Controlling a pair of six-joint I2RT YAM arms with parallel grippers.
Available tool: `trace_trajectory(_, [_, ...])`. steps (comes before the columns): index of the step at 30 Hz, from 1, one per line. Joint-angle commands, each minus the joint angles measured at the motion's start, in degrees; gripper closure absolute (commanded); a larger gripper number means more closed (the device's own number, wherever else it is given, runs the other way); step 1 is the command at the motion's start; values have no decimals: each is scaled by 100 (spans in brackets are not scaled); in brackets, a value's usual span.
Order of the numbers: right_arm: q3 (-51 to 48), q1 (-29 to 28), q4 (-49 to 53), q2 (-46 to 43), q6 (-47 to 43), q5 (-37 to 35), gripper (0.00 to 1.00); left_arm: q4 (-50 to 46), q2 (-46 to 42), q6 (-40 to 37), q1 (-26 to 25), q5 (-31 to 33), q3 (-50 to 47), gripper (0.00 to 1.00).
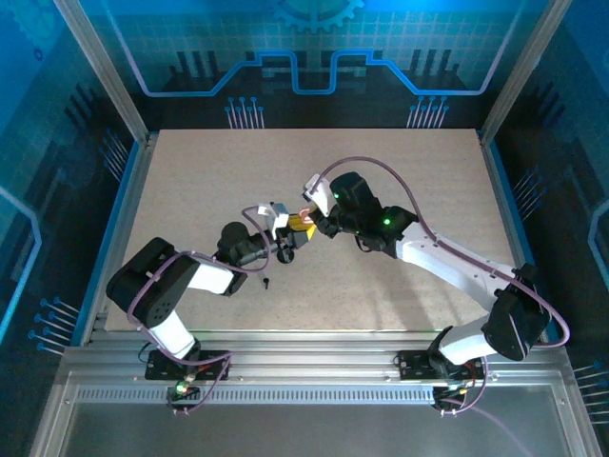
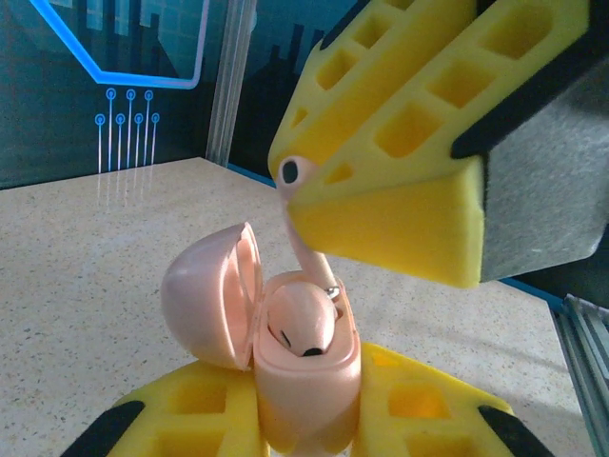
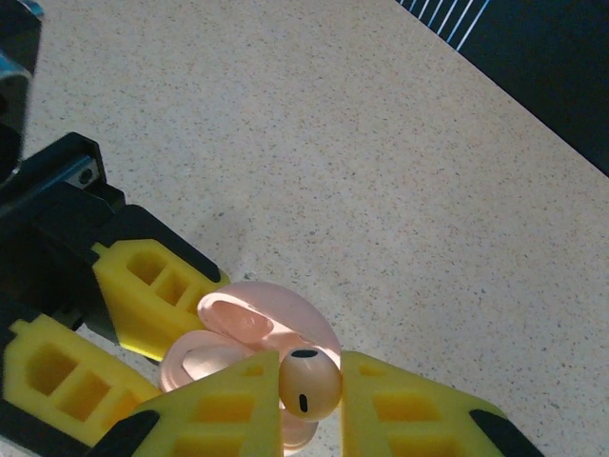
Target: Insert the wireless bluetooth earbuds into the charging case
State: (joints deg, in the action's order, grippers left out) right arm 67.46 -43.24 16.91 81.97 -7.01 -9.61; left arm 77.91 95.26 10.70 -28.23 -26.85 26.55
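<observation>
One pink earbud (image 2: 303, 328) is seated in the open pink clamshell case (image 2: 304, 395), gripped by left fingers (image 2: 190, 424); second earbud (image 3: 309, 381), pinched by right fingers (image 3: 224, 414) above it, not in yet.

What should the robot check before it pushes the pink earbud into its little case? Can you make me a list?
1. Charging case held firmly: ok. The left gripper pinches it between its yellow fingers.
2. Lid out of the way: ok. It is swung open to the side.
3. First earbud in place: ok. It lies in the case.
4. Second earbud gripped: ok. The right gripper is shut on its head, with the stem pointing down.
5. Stem lined up with the free slot: cannot tell. The tip reaches the case rim beside the first earbud, but the slot itself is hidden.
</observation>
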Motion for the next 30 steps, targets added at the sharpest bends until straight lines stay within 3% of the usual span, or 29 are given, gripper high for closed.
trace_trajectory(1, [64, -109, 32, 55, -176, -120, 81, 234, -173, 130, 24, -45, 114, 80])
trace_trajectory(19, [83, -321, 252, 64, -662, -74, 81, 234, -208, 151, 28, -39, 195, 80])
trace_trajectory(30, [140, -318, 212, -17, -412, 177, 70, 234, -193, 126, 27, -4, 159, 80])
